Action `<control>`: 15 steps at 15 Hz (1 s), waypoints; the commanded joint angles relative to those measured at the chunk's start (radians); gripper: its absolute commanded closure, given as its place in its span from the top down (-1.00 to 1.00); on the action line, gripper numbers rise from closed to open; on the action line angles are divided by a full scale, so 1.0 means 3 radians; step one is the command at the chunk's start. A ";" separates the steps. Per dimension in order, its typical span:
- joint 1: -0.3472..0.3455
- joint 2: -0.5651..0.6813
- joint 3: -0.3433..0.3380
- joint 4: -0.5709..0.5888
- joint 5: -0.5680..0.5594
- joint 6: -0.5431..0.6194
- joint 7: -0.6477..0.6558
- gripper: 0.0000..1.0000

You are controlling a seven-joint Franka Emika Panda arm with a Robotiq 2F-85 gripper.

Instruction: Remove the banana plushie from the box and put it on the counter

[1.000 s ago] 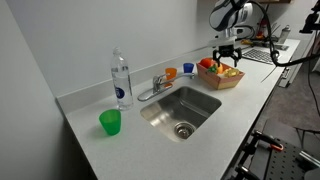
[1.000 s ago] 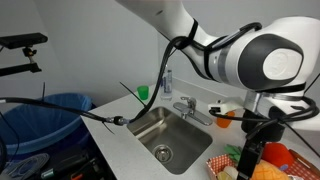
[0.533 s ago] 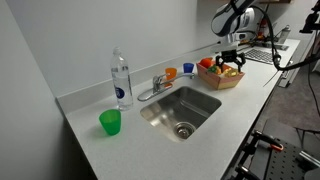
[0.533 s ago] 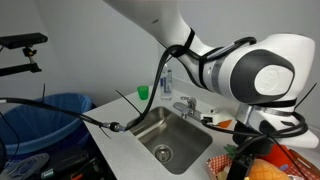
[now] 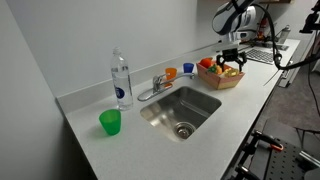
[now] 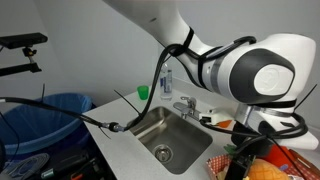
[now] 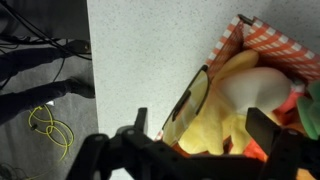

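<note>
Down at the far end of the long pale grey-white surface (image 5: 110, 155), just past the stainless steel sink (image 5: 180, 110): the black two-fingered gripper (image 5: 231, 66), hanging low over the small shallow brown box (image 5: 222, 80). Wide open, gripping nothing.

Over to the wrist view for the close look. Dark fingers (image 7: 140, 124) spread far apart, one seen against bare surface outside the box wall, the other against the toys inside. Between them, the soft yellow curved banana plushie (image 7: 215, 130), in the box, pressed up against the near wall beside a red-and-white checked lining (image 7: 280, 38). Across the yellow, a thin dark loop (image 7: 190, 100). Hard to tell whether touching the plushie or just above it. Beside it, a scrap of a green toy (image 7: 312, 100) at the frame edge.

Off to the side in that same view, dark floor and a coiled yellow cable (image 7: 50, 125).

Back in an exterior view, along the wall: a clear plastic water bottle (image 5: 120, 80), upright, with a bright green cup (image 5: 110, 122) in front of it. Then the chrome tap (image 5: 152, 88), a small orange cup (image 5: 171, 73) and a small blue cup (image 5: 187, 69), near the box.

In an exterior view from the box end, mostly the bulky white arm (image 6: 250, 65) filling the frame, with a round orange toy fruit (image 6: 265, 172) in the box below.
</note>
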 commanded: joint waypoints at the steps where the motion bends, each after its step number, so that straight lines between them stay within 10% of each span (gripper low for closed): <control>1: -0.0020 -0.0043 -0.0021 0.0067 -0.0002 0.0029 -0.0059 1.00; 15: -0.0005 0.0219 -0.0028 0.0209 0.0118 0.0567 0.0091 1.00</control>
